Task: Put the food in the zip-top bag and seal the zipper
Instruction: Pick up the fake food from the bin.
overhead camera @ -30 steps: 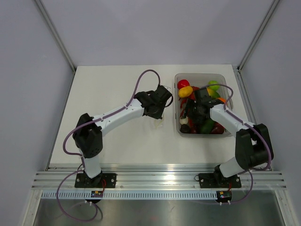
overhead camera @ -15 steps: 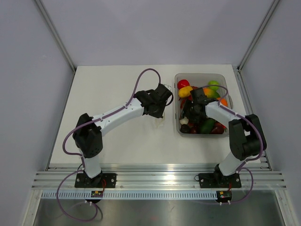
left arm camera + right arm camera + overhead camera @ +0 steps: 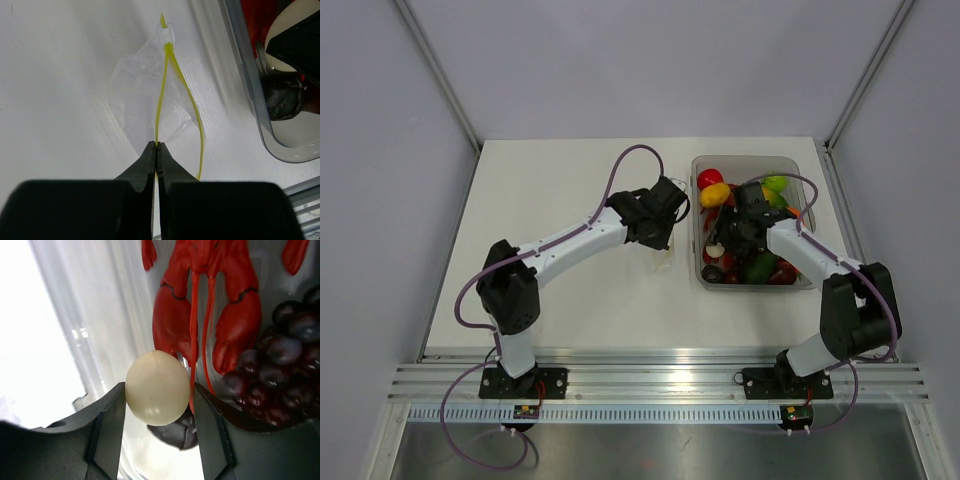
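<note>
Two arms reach over one counter in the top view. One zip-top bag [image 3: 663,258] lies near the counter's middle, just left of one clear bin [image 3: 750,160] that sits along the right edge toward the far right corner. The left gripper [image 3: 660,238] is down at the bag, and the right gripper [image 3: 718,246] is inside the bin.

From the left wrist, the jaws are pressed together on one of the two yellow strands of the zipper [image 3: 165,85]. The mouth gapes between the strands, and one white slider [image 3: 166,34] sits at the far end.

From the right wrist, the jaws clamp one pale egg [image 3: 157,387] over one red lobster [image 3: 200,305], beside one bunch of dark grapes [image 3: 285,370].
</note>
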Robot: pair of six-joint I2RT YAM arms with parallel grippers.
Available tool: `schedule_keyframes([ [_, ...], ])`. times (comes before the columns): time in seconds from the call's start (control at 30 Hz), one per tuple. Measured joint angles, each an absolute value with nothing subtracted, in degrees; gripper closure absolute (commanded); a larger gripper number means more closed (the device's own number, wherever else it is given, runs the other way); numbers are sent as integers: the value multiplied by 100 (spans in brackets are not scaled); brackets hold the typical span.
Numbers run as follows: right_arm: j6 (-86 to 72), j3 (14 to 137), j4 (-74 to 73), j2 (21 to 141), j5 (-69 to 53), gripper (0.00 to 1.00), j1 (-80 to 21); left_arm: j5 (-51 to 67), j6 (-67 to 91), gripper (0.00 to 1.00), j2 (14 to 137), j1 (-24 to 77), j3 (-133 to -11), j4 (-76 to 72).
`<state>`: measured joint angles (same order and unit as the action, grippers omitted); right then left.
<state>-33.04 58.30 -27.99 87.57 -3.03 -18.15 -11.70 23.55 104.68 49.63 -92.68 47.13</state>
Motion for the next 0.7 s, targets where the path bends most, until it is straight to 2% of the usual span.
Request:
schedule_keyframes([
  [0.37, -3286, 5894, -3190, 7955, -193, 62, -1815, -985, 2370, 100, 11000, 5059, -10040, 4794],
  [0.6, -3212, 5955, -3299, 7929, -12, 54, -1815, -873, 2379, 100, 11157, 5124, -10156, 4803],
  [0.7, -3142, 5953, -3288, 8020, 137, 44, -1815, -875, 2379, 100, 11161, 5124, -10156, 4821],
])
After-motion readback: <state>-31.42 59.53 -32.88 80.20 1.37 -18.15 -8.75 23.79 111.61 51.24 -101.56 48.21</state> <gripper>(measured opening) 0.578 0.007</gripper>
